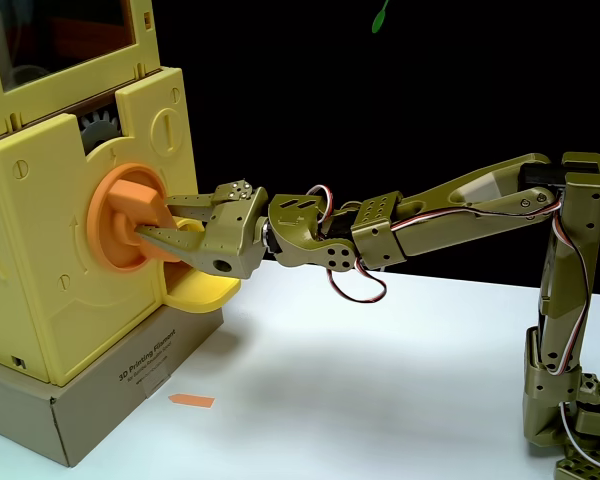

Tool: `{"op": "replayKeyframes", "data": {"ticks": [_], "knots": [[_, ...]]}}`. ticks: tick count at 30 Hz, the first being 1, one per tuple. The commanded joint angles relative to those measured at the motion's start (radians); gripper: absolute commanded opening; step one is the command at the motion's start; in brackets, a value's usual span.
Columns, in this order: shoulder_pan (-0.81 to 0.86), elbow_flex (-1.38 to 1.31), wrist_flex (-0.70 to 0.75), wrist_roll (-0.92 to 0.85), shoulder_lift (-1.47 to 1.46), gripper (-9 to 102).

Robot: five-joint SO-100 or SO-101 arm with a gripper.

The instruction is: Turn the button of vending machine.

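Fixed view: gripper [158,217] clamped the knob's [128,218] raised bar; machine [40,200] stood directly ahead of it.

Orange button [130,215] on yellow vending machine [40,260]; olive tool [160,217]; white table [380,380]; brown cardboard box [100,405].

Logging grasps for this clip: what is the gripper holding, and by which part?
The gripper is closed on the button, fingers above and below its raised bar.
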Motion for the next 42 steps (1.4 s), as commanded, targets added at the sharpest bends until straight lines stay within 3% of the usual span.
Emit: {"op": "replayKeyframes", "data": {"ticks": [1,10,24,26,30,33,42], "knots": [[0.035,-0.040,-0.005,0.172,0.075,1],[0.025,-0.040,-0.003,0.414,0.077,1],[0.026,-0.037,0.017,0.353,0.080,1],[0.020,-0.032,0.017,0.356,0.080,6],[0.000,0.006,0.000,0.324,0.094,27],[-0.014,0.018,-0.003,0.298,0.101,34],[-0.046,0.150,0.041,0.325,0.250,35]]}}
